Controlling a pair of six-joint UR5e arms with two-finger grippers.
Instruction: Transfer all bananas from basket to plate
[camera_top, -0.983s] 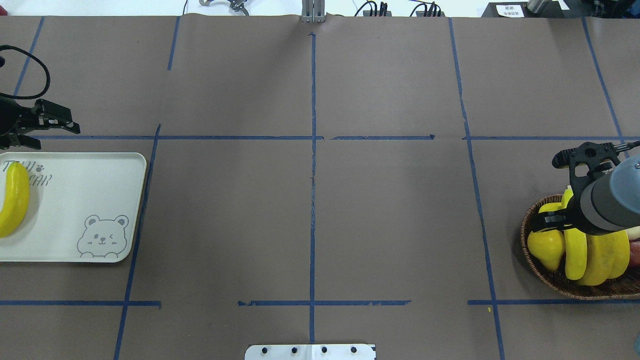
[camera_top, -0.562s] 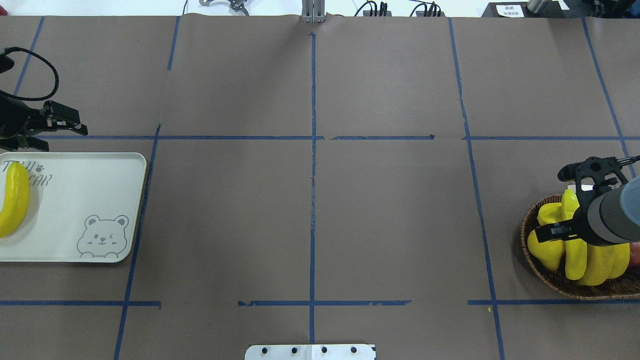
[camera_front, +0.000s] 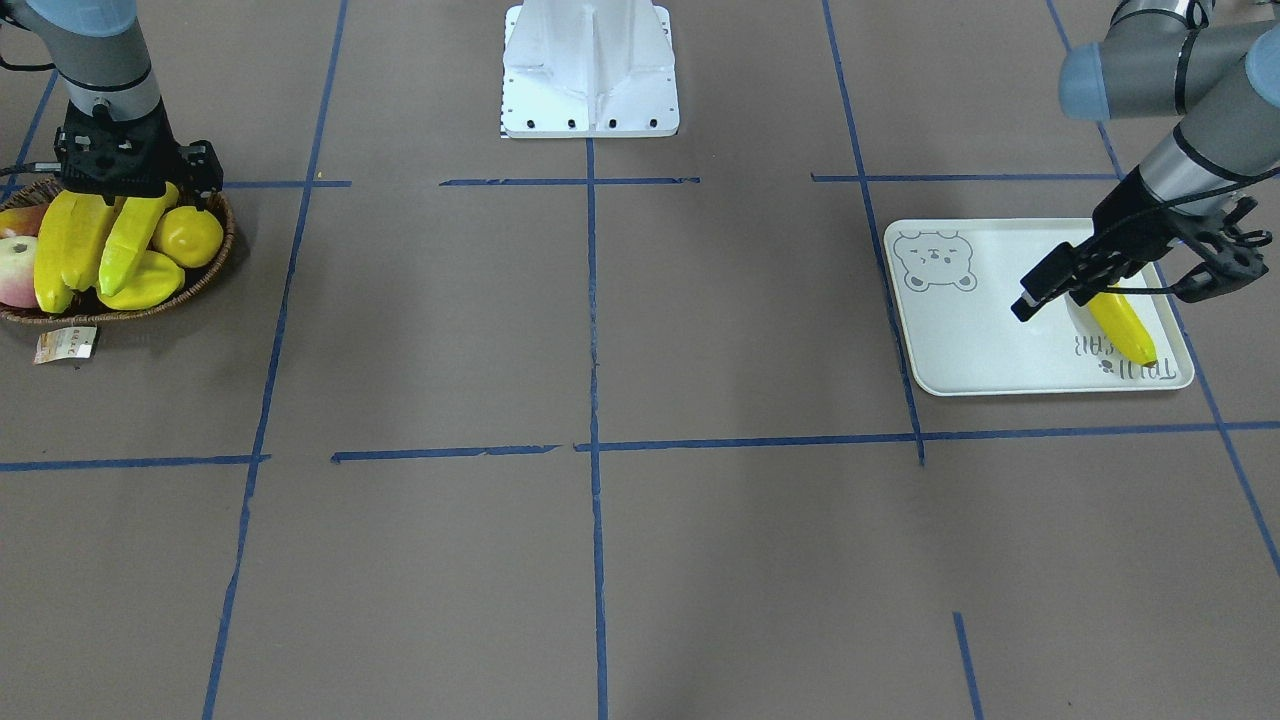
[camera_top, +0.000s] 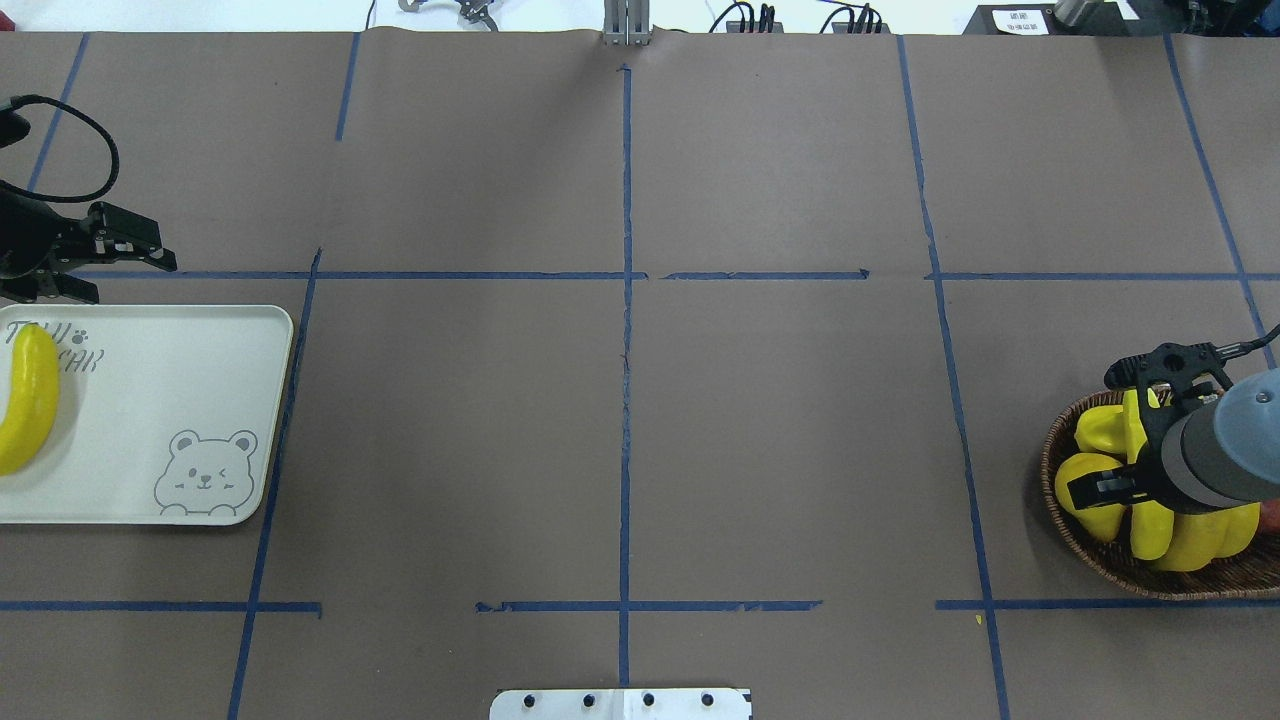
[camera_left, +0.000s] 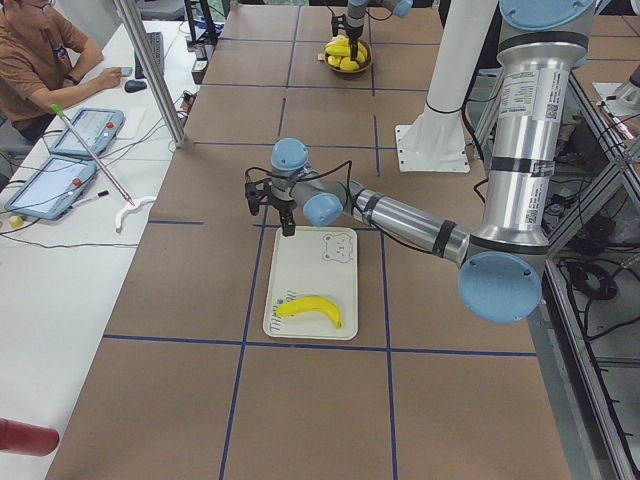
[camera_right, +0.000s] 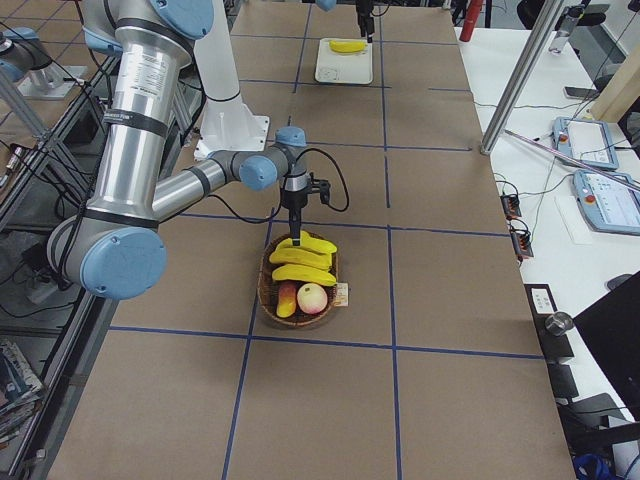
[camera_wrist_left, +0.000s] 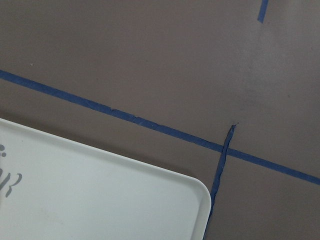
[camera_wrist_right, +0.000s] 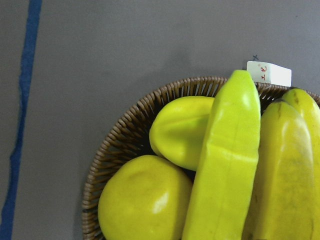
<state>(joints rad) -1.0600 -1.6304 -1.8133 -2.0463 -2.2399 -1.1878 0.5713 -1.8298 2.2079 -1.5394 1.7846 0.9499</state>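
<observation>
Across the brown-papered table (camera_top: 780, 150) from the basket (camera_top: 1075, 540), at the opposite end, the plate (camera_top: 150, 400) is laid. The left gripper (camera_top: 128, 277) is held above the plate's rim, well apart from the basket, spread wide with nothing between its fingers; in the left wrist view only a plate corner and blue tape are given. The right gripper (camera_top: 1142, 485) is lowered over the basket, also spread wide, and a greenish banana (camera_wrist_right: 227, 165) is straddled by it; whether the fruit is touched cannot be told, since no fingers are shown by the right wrist view. Three bananas (camera_right: 303, 258) are seen side by side in the basket from the right side view, long axes parallel, along with a reddish round fruit (camera_right: 313, 297) that is hidden under the arm in the overhead view. One banana (camera_top: 27, 400) is laid on the plate's half farther from the basket, crosswise to the plate's length. The greenish banana's end is pointed at the basket's paper tag (camera_wrist_right: 269, 73).
</observation>
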